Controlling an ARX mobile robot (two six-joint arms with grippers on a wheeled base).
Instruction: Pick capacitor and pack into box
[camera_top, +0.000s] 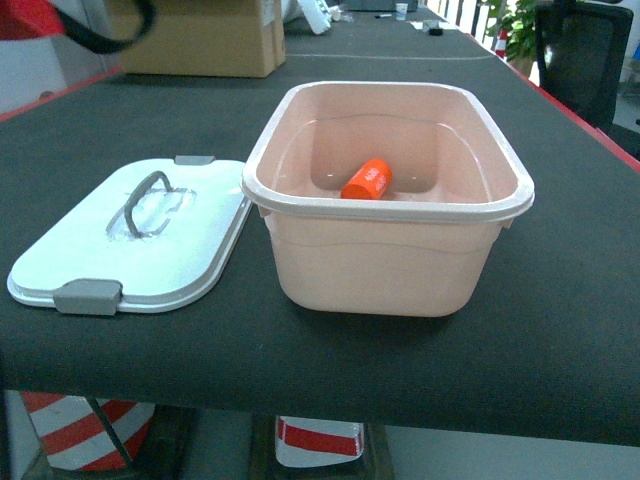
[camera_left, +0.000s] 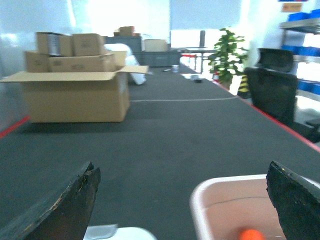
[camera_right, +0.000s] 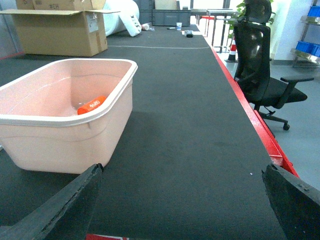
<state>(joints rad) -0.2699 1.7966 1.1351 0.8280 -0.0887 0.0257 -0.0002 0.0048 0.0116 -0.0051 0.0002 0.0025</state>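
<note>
Plainly both pincers, left pincer (camera_left: 182, 210) and right pincer (camera_right: 182, 200), hang spread and empty; the orange capacitor (camera_top: 367, 180) lies inside the box (camera_top: 400, 270). It looks light, rigid, slick; grip across its barrel.

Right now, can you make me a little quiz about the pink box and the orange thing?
1. True or false: the orange capacitor lies inside the pink box.
2. Where is the white lid? A) on the box B) on the table beside the box C) in a claw
3. Fill in: the left claw and the right claw are both ____.

Key: 1 true; 2 B; 3 open
</note>
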